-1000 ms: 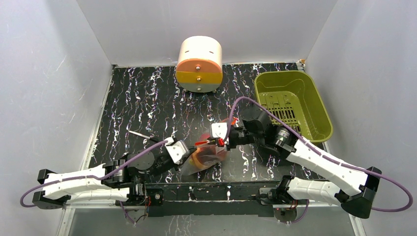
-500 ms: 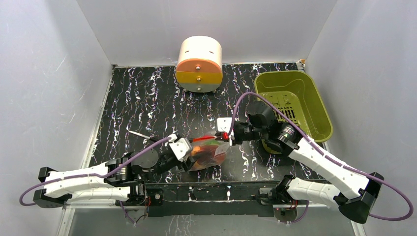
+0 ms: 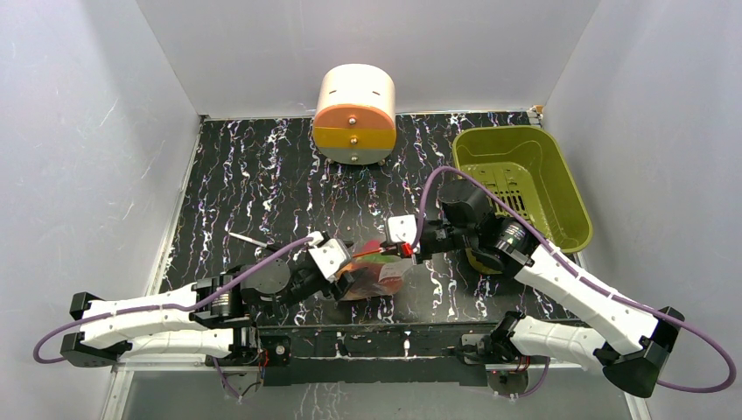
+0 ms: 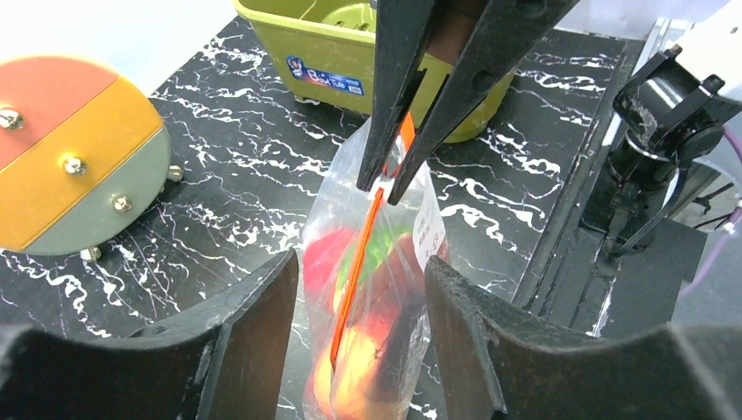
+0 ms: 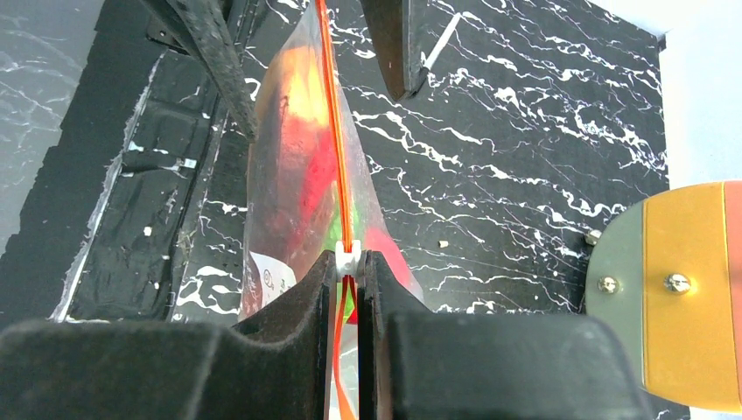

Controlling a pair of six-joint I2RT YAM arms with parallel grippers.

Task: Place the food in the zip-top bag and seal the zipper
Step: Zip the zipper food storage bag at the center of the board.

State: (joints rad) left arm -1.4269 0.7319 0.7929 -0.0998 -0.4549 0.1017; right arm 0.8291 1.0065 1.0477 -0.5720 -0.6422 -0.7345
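The clear zip-top bag (image 3: pixel 378 273) holds the food (image 4: pixel 367 350), red, yellow and green pieces packed together. Its orange-red zipper (image 4: pixel 358 267) runs along the top edge. My right gripper (image 5: pixel 348 264) is shut on the zipper's white slider tab (image 5: pixel 348 255) at the bag's right end and holds that end up. My left gripper (image 4: pixel 360 337) is open, its two fingers (image 4: pixel 254 341) standing on either side of the bag's left end. From above, the left gripper (image 3: pixel 343 273) and right gripper (image 3: pixel 409 251) sit at opposite ends of the bag.
An olive-green bin (image 3: pixel 560 188) stands at the back right, just behind my right arm. A round drawer unit with an orange and yellow front (image 3: pixel 353 115) sits at the back middle. A thin white stick (image 3: pixel 248 239) lies on the black marbled table, left of the bag.
My left gripper has opened off the bag's left end and slid right along the bag. The right gripper has moved right with the slider.
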